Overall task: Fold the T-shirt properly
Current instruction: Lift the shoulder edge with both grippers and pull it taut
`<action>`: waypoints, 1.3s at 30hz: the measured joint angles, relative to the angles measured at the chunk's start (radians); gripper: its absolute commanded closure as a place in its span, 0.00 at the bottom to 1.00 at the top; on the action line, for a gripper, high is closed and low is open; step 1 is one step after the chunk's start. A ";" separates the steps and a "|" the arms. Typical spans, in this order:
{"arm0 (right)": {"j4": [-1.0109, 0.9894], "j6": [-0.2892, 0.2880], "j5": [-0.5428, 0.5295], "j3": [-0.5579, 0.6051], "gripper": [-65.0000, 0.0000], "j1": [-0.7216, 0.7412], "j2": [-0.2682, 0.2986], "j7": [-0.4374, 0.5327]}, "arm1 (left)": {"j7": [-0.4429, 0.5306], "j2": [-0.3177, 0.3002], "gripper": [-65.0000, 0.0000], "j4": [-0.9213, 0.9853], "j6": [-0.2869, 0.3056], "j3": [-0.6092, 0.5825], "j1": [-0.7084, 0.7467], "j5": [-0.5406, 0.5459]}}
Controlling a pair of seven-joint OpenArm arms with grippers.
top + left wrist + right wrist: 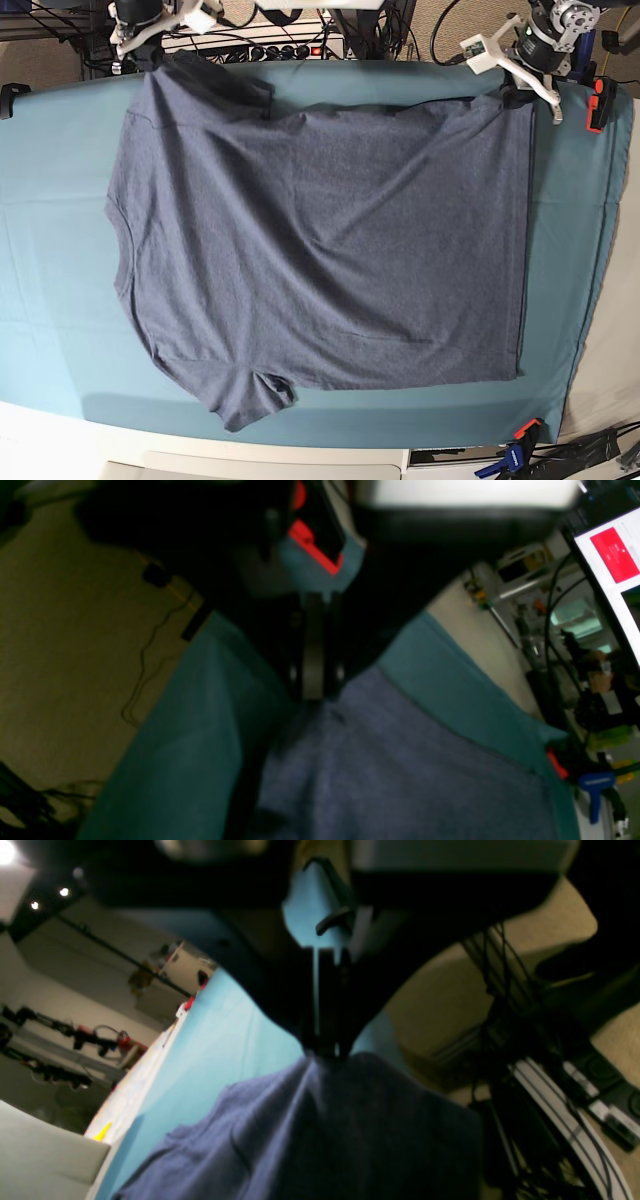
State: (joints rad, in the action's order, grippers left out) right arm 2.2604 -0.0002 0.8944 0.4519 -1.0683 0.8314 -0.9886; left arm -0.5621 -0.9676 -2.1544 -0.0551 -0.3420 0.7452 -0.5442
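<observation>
T-shirt (320,250) spread flat, plain side up, on teal-clothed surface (60,290), neck twd base view's left. Left claw (314,692) clamped on hem corner at far edge (base view's upper right). Right claw (322,1047) pinched shut on sleeve/shoulder fabric at upper left, cloth bunched up to its tips.

T-shirt (320,240): heathered dark blue-grey, plain, no print on the upward side. Table cloth (60,300): solid teal, appears lighter turquoise in the right wrist view. Left gripper (314,692): black, with a red-orange part behind it. Right gripper (322,1052): black. Clamp (600,105) at 2 o'clock of the table: red-orange and black. Clamp (518,445) at 5 o'clock: blue with orange tip
</observation>
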 measured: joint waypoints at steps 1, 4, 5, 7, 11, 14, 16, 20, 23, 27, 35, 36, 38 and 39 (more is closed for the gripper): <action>0.000 0.000 0.002 0.000 1.00 -0.011 0.001 -0.005 | -0.007 0.000 1.00 -0.003 0.000 0.000 0.000 0.000; 0.000 -0.001 0.015 0.000 1.00 -0.047 0.000 -0.011 | -0.018 0.000 1.00 -0.007 0.000 0.000 0.003 0.000; 0.000 0.000 0.022 0.000 1.00 -0.055 0.001 -0.015 | -0.023 -0.002 1.00 -0.008 0.000 0.000 0.005 0.000; 0.000 0.000 0.026 0.000 1.00 -0.072 0.002 -0.021 | -0.029 -0.007 1.00 -0.009 0.000 0.000 0.011 0.000; 0.000 0.000 0.025 0.000 1.00 -0.088 0.002 -0.028 | -0.040 -0.014 1.00 -0.026 -0.001 0.001 0.038 -0.001; 0.000 0.000 0.025 0.000 1.00 -0.095 0.002 -0.029 | -0.048 -0.014 1.00 -0.059 -0.003 0.001 0.071 -0.001; 0.000 0.000 0.025 0.000 1.00 -0.108 0.002 -0.031 | -0.052 -0.014 1.00 -0.074 -0.004 0.002 0.093 -0.013; 0.000 0.000 0.032 0.000 1.00 -0.139 0.002 -0.036 | -0.067 -0.014 1.00 -0.090 -0.004 0.002 0.117 -0.019; 0.001 0.000 0.041 0.000 1.00 -0.157 0.002 -0.037 | -0.075 -0.014 1.00 -0.091 -0.004 0.002 0.116 -0.019; 0.001 0.000 0.041 0.000 1.00 -0.169 0.002 -0.052 | -0.101 -0.014 1.00 -0.091 -0.004 0.002 0.116 -0.019; 0.001 0.036 0.080 0.000 1.00 -0.170 0.002 -0.084 | -0.112 -0.014 1.00 -0.091 -0.003 0.017 0.119 -0.019; 0.001 0.056 0.087 0.000 1.00 -0.170 0.002 -0.093 | -0.118 -0.014 1.00 -0.091 -0.003 0.030 0.119 -0.019; 0.001 0.073 0.113 0.000 1.00 -0.170 0.002 -0.108 | -0.127 -0.014 1.00 -0.091 -0.003 0.061 0.119 -0.010; 0.001 0.083 0.129 0.000 1.00 -0.170 0.002 -0.112 | -0.130 -0.014 1.00 -0.091 -0.003 0.077 0.119 -0.007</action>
State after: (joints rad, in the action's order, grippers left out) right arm 2.2612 0.0826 1.0233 0.4515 -1.2385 0.8337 -1.1007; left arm -0.6918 -0.9813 -2.2452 -0.0578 -0.2646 0.8639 -0.5514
